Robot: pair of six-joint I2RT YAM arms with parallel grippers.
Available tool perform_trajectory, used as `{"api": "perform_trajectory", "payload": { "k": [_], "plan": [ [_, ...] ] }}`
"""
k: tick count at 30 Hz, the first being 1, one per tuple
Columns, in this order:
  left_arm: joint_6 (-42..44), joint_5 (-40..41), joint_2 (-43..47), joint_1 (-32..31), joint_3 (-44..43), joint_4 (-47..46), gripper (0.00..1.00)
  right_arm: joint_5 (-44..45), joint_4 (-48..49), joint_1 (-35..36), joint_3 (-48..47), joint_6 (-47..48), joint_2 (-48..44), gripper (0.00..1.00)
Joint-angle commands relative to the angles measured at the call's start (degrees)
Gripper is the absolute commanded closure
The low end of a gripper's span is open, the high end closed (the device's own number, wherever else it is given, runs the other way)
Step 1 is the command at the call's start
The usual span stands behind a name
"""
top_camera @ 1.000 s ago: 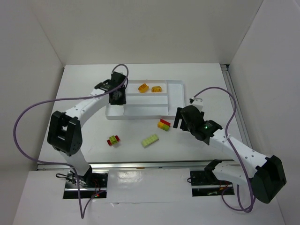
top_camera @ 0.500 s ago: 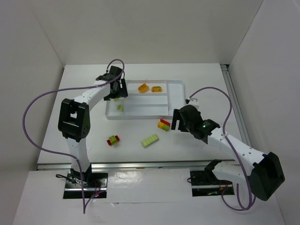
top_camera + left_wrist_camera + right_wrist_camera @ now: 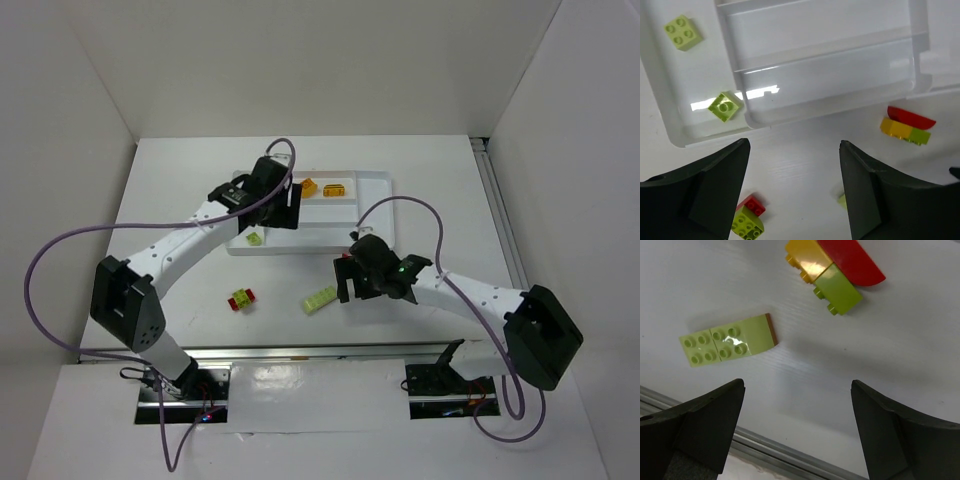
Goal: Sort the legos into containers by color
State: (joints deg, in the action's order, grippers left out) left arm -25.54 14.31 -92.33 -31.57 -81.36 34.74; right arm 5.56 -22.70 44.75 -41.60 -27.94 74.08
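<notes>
Our left gripper (image 3: 792,146) and right gripper (image 3: 796,387) stand wide open and empty. The tray (image 3: 830,80) holds two green legos (image 3: 684,32) and probably two orange ones (image 3: 307,186). One green plate (image 3: 727,340) and two mixed stacks (image 3: 835,270) wait outside.

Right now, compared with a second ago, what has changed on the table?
The left gripper opened, leaving a light green brick at the left end of the tray, then swung right. The right gripper, open, moved left, above the mixed stack. The flat green brick, small red-green stack and orange bricks stayed put.
</notes>
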Motion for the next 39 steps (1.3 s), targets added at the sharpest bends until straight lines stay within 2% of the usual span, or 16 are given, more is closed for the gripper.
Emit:
{"api": "perform_trajectory", "payload": {
  "k": [1, 6, 8, 13, 18, 26, 27, 28, 30, 33, 39],
  "plan": [
    [4.62, -6.29, 1.89, -1.64, 3.66, -0.11, 0.17, 4.88, 1.79, 0.07, -3.56, -2.63, 0.1, 0.06],
    [5.24, -10.61, 4.61, -2.17, 8.85, -0.64, 0.17, 11.29, -0.59, 0.07, -7.96, -2.03, 4.57, 0.07],
    [5.24, -11.14, 5.23, -2.18, 10.08, -1.26, 0.17, 11.31, -0.6, -0.46, -9.46, -1.42, 7.47, 0.07],
    [5.24, -11.14, 4.62, -2.18, 9.47, -1.26, 0.18, 14.73, 1.6, -0.98, -12.18, 4.37, 13.0, 0.07],
    [5.24, -10.61, 4.0, -2.18, 9.47, -1.26, 0.19, 14.83, 3.79, -2.83, -13.41, 7.46, 16.0, 0.07],
    [5.76, -10.61, 3.48, -2.18, 10.0, -0.73, 0.17, 10.18, 8.19, -5.03, -11.93, 9.75, 17.76, 0.08],
    [5.76, -10.61, 3.48, -2.18, 10.78, -0.73, 0.17, 9.21, 10.46, -5.55, -10.44, 10.27, 17.24, 0.09],
    [5.76, -10.61, 3.48, -2.18, 11.31, -0.73, 0.17, 8.07, 11.7, -5.55, -9.64, 10.8, 17.23, 0.16],
    [5.76, -11.22, 3.48, -2.18, 11.31, -0.73, 0.17, 6.3, 14.25, -6.26, -8.41, 11.41, 17.23, 0.22],
    [5.76, -11.93, 3.48, -2.18, 10.79, -0.73, 0.18, 5.69, 14.88, -6.26, -8.41, 11.42, 17.23, 0.3],
    [5.76, -11.93, 2.96, -2.18, 10.79, -0.73, 0.18, 3.93, 14.35, -6.26, -7.17, 12.56, 16.54, 0.36]
  ]
}}
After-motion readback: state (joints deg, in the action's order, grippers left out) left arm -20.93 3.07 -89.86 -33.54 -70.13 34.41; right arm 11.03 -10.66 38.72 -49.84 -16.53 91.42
